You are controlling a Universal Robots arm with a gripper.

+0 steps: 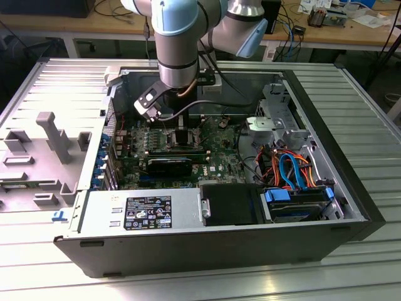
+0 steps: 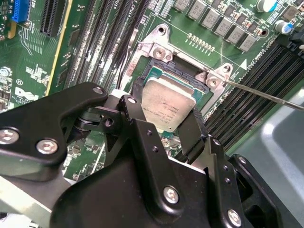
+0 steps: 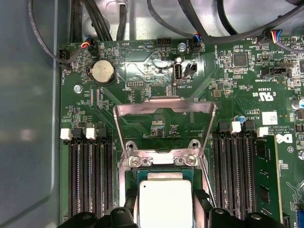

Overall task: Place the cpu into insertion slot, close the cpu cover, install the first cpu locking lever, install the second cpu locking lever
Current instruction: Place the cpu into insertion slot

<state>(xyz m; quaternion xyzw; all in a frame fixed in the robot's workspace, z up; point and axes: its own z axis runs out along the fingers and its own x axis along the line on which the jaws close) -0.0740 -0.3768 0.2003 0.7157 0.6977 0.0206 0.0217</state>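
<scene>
The cpu (image 2: pixel 168 107) was a flat square chip with a dull silver-grey lid, faint dark print across it and a thin green edge. The gripper (image 2: pixel 166 113) pinched it by two opposite sides, one black finger (image 2: pixel 137 90) against each. It sat at the insertion slot (image 2: pixel 183 72), whose dark recess showed past its far edge. Whether the chip was fully seated could not be told.

In the first wrist view the cpu (image 3: pixel 164 202) lay between the fingers (image 3: pixel 202 206). The cpu cover (image 3: pixel 164 105), a thin silvery frame, stood swung open beyond the socket. The green motherboard (image 3: pixel 237 85) carried white silkscreen lettering, a white sticker and a round coin cell (image 3: pixel 103 71).

The second wrist view added a thin metal rod (image 2: pixel 266 95) running out from the socket's corner.

The exterior view showed the arm (image 1: pixel 178 44) reaching down into the middle of the open computer case (image 1: pixel 351 188). It also showed the power supply (image 1: pixel 141 213) with a black printed label, and blue and orange cables (image 1: pixel 294 169) toward the exterior view's right.
</scene>
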